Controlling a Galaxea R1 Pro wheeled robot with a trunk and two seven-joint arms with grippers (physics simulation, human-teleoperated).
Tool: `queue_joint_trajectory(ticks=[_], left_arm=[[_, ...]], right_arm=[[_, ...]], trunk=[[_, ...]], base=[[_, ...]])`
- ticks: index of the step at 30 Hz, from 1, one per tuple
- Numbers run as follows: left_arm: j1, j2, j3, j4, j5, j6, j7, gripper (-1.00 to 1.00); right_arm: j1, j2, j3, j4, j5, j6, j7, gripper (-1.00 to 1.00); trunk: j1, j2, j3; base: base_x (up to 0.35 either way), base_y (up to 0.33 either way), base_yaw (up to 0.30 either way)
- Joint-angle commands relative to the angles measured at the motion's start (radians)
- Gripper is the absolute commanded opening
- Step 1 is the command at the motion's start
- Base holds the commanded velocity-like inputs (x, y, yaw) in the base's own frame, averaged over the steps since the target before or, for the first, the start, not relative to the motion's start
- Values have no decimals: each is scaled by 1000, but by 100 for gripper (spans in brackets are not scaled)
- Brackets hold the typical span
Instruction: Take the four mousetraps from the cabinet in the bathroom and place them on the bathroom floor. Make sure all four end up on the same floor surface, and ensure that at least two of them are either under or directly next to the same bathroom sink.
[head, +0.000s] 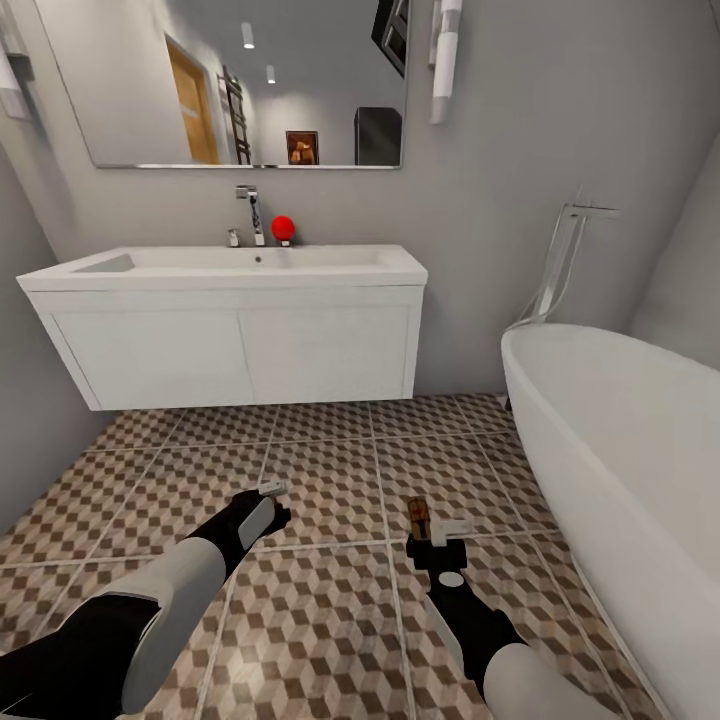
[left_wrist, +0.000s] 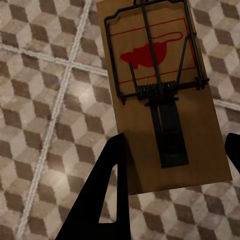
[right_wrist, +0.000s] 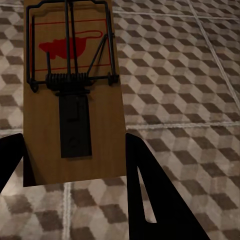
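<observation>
Both arms are out low over the bathroom floor (head: 330, 480), each carrying one mousetrap.

Left gripper (left_wrist: 172, 150): fingers spread wide enough to straddle the board and closed on the edges of the left mousetrap (left_wrist: 162, 95). The trap's long axis runs straight out along the fingers, spring end away from the wrist.

Right gripper (right_wrist: 75, 152): same hold on the right mousetrap (right_wrist: 72, 95), board clamped between the fingers, long axis in line with them.

From the head view, the left gripper (head: 272, 490) and right gripper (head: 440, 535) both point toward the bathroom sink (head: 235, 335). The left is nearer it; the right sits closer to the bathtub (head: 620, 440).

Both traps look to be above the tiles, not yet down. The sink lies ahead and left, so my read is the left arm has the shorter reach to set a trap under or beside it.
</observation>
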Motion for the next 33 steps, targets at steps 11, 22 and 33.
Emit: queue_joint_trajectory(ticks=[11,22,33], left_arm=[[0,2,-10,-1,9,6,3,-100],[0,1,-10,-2,10,4,2,-100],[0,1,-8,-2,11,4,12,-100]], right_arm=[[-1,0,5,1,3,1,-11,-100],[-1,0,6,1,3,0,-11,-100],[-1,0,7,1,4,1,-10,-100]], trunk=[[0,0,-1],[0,0,-1],[0,0,-1]], base=[[98,0,0],[158,0,0],[25,0,0]])
